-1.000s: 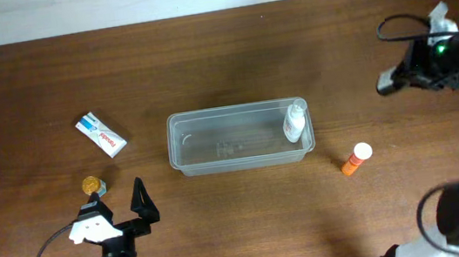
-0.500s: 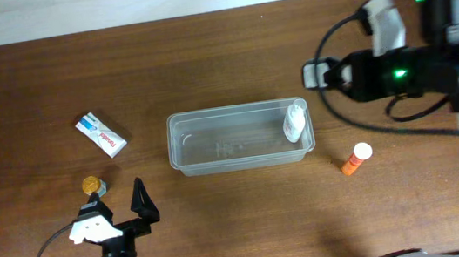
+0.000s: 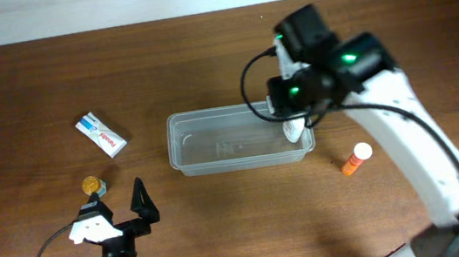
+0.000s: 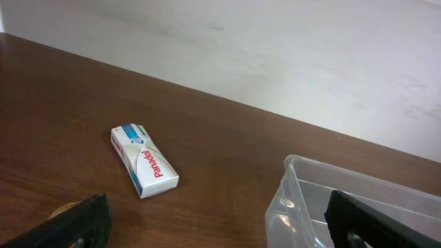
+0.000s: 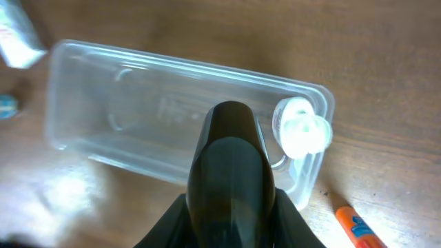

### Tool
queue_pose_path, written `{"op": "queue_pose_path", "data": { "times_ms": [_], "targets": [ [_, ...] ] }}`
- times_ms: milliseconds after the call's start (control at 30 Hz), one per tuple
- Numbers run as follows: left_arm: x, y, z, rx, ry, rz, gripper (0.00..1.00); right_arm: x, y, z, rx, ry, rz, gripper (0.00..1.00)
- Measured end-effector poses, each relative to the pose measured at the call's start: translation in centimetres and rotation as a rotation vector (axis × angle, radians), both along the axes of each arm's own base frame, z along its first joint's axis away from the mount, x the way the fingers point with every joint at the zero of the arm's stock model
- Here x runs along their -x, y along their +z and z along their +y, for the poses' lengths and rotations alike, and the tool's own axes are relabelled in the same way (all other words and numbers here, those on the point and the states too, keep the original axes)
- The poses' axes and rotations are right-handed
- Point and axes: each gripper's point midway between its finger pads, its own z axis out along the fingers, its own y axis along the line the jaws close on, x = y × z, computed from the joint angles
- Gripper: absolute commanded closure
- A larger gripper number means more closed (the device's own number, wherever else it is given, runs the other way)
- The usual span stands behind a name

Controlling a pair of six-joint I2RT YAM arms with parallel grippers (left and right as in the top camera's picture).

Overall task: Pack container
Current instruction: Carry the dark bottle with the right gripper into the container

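Note:
The clear plastic container [image 3: 213, 139] lies at the table's middle, with a white bottle [image 3: 295, 129] standing in its right end. My right gripper [image 3: 294, 96] hovers over that right end. In the right wrist view it [image 5: 231, 207] is shut on a dark glossy bottle [image 5: 231, 151], held above the container [image 5: 172, 65] beside the white bottle's cap [image 5: 301, 131]. My left gripper [image 3: 121, 210] is open and empty at the front left. Its view shows both fingers [image 4: 220, 234] wide apart and the container's left end [image 4: 310, 193].
A white and blue medicine box [image 3: 100, 134] lies left of the container and also shows in the left wrist view [image 4: 145, 160]. A small gold-capped item [image 3: 92, 185] sits by my left gripper. An orange tube [image 3: 356, 158] lies right of the container, and also shows in the right wrist view [image 5: 358, 227].
My right arm has swung in from the far right edge to above the container's right end. The left arm and the loose items have not moved.

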Motion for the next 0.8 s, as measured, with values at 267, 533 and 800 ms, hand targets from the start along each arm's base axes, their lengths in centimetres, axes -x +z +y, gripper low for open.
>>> {"op": "queue_pose_path", "data": {
  "times_ms": [267,533,800],
  "targets": [
    [0.0,0.0,0.0,0.0,0.0,0.0,0.0,-1.1,-6.6,0.8,0.106,-0.057,0.149,0.76],
    [0.0,0.0,0.0,0.0,0.0,0.0,0.0,-2.2,-9.3,1.0,0.134,-0.078,0.179,0.76],
    [0.0,0.0,0.0,0.0,0.0,0.0,0.01,-2.4,-11.6,1.1,0.133,-0.094,0.176,0.76]
  ]
}}
